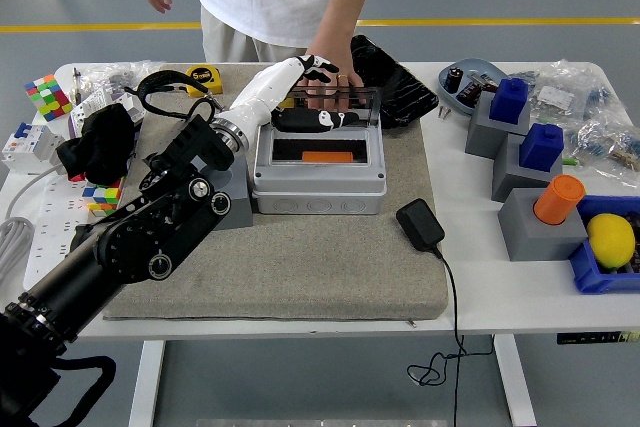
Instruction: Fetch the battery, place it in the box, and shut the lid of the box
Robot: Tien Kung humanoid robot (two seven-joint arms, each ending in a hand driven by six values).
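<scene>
At the far edge of the grey mat (300, 277), the left hand (318, 97) has its fingers curled over the clear lid (335, 102) of the box (318, 162), thumb under the rim; a person's hand (328, 67) steadies the lid from behind. The orange battery (322, 157) already lies inside the box. To close well, the hand should probably swing the lid forward and down along its hinge, then press evenly at the front. The right arm is out of view.
</scene>
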